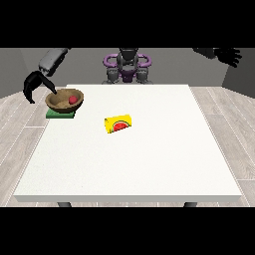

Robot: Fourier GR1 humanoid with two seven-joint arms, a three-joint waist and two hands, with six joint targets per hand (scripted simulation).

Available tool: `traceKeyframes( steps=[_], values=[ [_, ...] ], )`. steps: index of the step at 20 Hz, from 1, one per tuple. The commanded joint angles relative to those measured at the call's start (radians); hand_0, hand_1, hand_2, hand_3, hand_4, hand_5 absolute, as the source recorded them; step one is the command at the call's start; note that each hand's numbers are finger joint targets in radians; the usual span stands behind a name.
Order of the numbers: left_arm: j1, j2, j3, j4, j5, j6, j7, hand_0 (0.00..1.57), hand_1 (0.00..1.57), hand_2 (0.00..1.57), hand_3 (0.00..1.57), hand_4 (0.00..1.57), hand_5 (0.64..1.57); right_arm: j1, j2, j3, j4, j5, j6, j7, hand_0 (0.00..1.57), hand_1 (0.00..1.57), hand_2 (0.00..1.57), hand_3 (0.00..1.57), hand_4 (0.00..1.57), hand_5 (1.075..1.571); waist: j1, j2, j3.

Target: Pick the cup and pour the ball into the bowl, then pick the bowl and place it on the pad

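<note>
- My hand at the view's left (36, 83) hangs just beside the bowl (64, 101), fingers curved apart, holding nothing.
- The bowl sits on the green pad (60, 114), red ball (73, 99) inside.
- The yellow cup (118, 123) lies tipped mid-table.
- My hand at the view's right (228, 55) is raised, fingers spread.

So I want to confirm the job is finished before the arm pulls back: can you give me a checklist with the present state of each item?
1. Red ball inside the brown wooden bowl: ok.
2. Bowl resting on the green square pad: ok.
3. Yellow cup with the watermelon print upright: not ok, it lies on its side on the white table.
4. Hand at the view's left free of the bowl: cannot tell.
5. Hand at the view's right away from the table: ok.
</note>
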Motion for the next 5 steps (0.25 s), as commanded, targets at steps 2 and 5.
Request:
traceKeyframes(
  steps=[2, 5],
  values=[
    [-0.002, -0.156, -0.129, -0.124, -0.036, 0.106, 0.138, 0.00, 0.00, 0.00, 0.00, 0.90, 1.559, -0.046, -0.046, 0.033, 0.018, 0.017, 0.075, 0.108, 0.00, 0.00, 0.00, 0.00, 0.00, 1.356, 0.001, -0.162, 0.0001],
    [0.036, -0.147, -0.126, -0.012, -0.085, 0.136, 0.149, 0.00, 0.00, 0.00, 0.00, 0.90, 1.559, -0.114, 0.061, 0.083, -0.091, 0.002, 0.114, 0.149, 0.00, 0.00, 0.00, 0.00, 0.48, 1.434, -0.075, -0.296, -0.0033]
  ],
)
